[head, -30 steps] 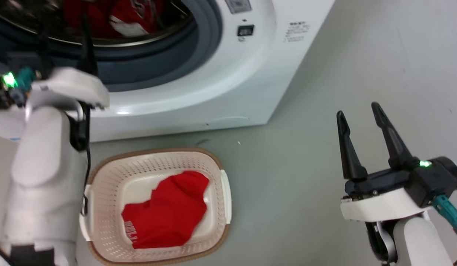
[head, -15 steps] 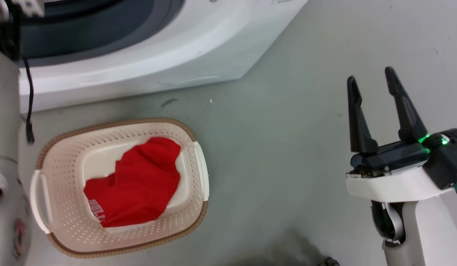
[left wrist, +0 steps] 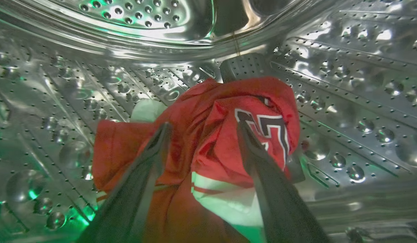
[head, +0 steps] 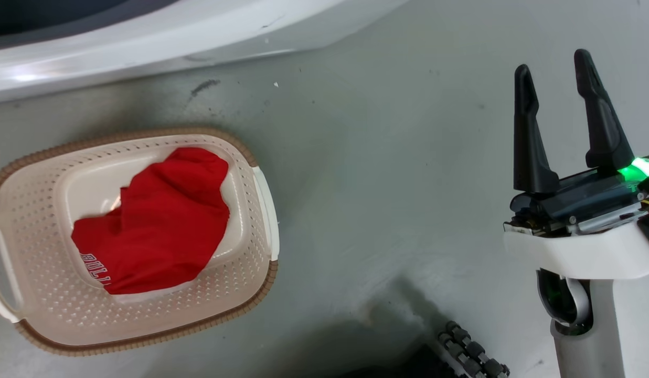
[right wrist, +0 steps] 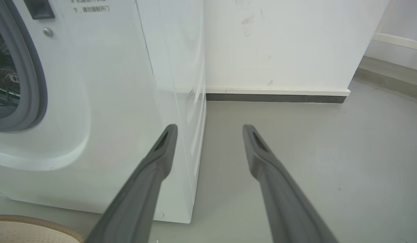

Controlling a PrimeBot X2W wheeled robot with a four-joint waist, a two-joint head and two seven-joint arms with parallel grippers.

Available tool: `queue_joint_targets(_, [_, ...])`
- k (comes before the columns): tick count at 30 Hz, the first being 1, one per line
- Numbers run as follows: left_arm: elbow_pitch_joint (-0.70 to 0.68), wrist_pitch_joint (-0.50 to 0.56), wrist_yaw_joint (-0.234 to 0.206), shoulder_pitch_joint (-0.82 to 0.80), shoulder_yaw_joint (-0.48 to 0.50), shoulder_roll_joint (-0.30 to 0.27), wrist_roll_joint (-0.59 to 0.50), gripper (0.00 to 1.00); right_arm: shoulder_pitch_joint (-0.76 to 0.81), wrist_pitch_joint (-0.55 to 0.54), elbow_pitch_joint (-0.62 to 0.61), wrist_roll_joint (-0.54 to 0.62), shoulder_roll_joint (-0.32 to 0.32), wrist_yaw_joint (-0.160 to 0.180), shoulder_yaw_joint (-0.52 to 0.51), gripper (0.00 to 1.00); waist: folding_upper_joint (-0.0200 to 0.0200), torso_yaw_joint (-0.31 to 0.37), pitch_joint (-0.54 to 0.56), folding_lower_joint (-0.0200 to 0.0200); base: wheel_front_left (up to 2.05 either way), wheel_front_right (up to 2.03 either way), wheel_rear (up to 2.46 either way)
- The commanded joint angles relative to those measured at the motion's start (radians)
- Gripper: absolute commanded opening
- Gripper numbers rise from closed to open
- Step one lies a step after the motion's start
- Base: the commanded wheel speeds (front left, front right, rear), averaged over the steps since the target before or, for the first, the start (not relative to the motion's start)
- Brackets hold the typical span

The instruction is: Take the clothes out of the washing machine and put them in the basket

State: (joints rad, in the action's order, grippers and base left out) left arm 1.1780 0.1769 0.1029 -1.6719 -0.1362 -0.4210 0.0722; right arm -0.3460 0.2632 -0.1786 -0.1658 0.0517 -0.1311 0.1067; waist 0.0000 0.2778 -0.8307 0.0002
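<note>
Inside the washing machine's shiny perforated drum (left wrist: pixel 346 84) lies a crumpled red jersey (left wrist: pixel 208 141) with white trim and a black-and-white number. My left gripper (left wrist: pixel 204 125) is open just over it, its two fingers standing either side of a raised fold. A second red jersey (head: pixel 156 220) with white lettering lies in the cream basket (head: pixel 251 247) on the floor, below the washing machine's white front (head: pixel 146 37). My right gripper (head: pixel 552 79) hangs open and holds nothing, over bare floor to the right of the basket. That right gripper (right wrist: pixel 210 127) points past the washing machine's right corner (right wrist: pixel 181 101).
Grey floor (head: pixel 382 173) spreads between the basket and my right arm. A dark roller wheel of my base (head: pixel 471 352) shows at the bottom edge. A white wall with a dark skirting (right wrist: pixel 275 98) stands behind the machine. The basket's brown rim (right wrist: pixel 29 221) shows low on the left.
The head camera has tilted down, so most of the porthole and my left forearm have slid out of its picture. The right gripper stays open. The jersey in the basket has not moved.
</note>
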Motion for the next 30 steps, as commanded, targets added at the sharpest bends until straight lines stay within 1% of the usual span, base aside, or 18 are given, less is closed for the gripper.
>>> queue_joint_targets(1, [0.014,0.025,0.001,-0.025,-0.006,-0.003,-0.001,1.00,-0.013,0.002,-0.009,-0.009,-0.003,0.001,0.001,1.00,0.0000,0.010,-0.023,-0.0002,0.00,0.00,0.00])
queue_joint_targets(7, [0.064,0.158,0.009,-0.095,-0.017,0.003,0.010,1.00,-0.012,0.002,-0.032,-0.023,-0.003,0.001,-0.005,1.00,0.0000,0.021,-0.055,-0.0002,0.00,0.00,0.00])
queue_joint_targets(12, [0.082,0.218,0.014,-0.094,-0.036,0.001,0.010,1.00,-0.007,0.002,-0.042,-0.033,-0.003,0.001,-0.003,1.00,0.0000,0.027,-0.071,-0.0002,0.00,0.00,0.00])
queue_joint_targets(17, [0.094,0.211,0.012,-0.077,-0.044,-0.008,0.015,1.00,-0.005,0.002,-0.047,-0.044,-0.003,0.001,0.007,1.00,0.0000,0.033,-0.077,-0.0002,0.00,0.00,0.00])
queue_joint_targets(21, [0.095,0.170,0.003,-0.071,-0.062,-0.022,0.002,1.00,-0.007,0.002,-0.050,-0.050,-0.003,0.001,0.014,1.00,0.0000,0.036,-0.082,-0.0002,0.00,0.00,0.00])
queue_joint_targets(22, [0.092,0.153,-0.001,-0.074,-0.064,-0.026,0.001,0.37,-0.009,0.002,-0.050,-0.052,-0.003,0.001,0.014,1.00,0.0000,0.036,-0.084,-0.0002,0.00,0.00,0.00])
queue_joint_targets(23, [0.090,0.138,-0.002,-0.076,-0.069,-0.028,-0.001,0.00,-0.011,0.002,-0.050,-0.055,-0.003,0.001,0.015,1.00,0.0000,0.036,-0.084,-0.0002,0.00,0.00,0.00])
queue_joint_targets(26, [0.089,0.104,-0.001,-0.083,-0.071,-0.029,0.008,0.00,-0.014,0.002,-0.046,-0.057,-0.003,0.001,0.013,1.00,0.0000,0.035,-0.083,-0.0002,0.00,0.00,0.00])
queue_joint_targets(30, [0.090,0.071,-0.001,-0.090,-0.070,-0.017,0.018,0.00,-0.013,0.002,-0.042,-0.052,-0.003,0.001,0.005,1.00,0.0000,0.026,-0.077,-0.0002,0.00,0.00,0.00])
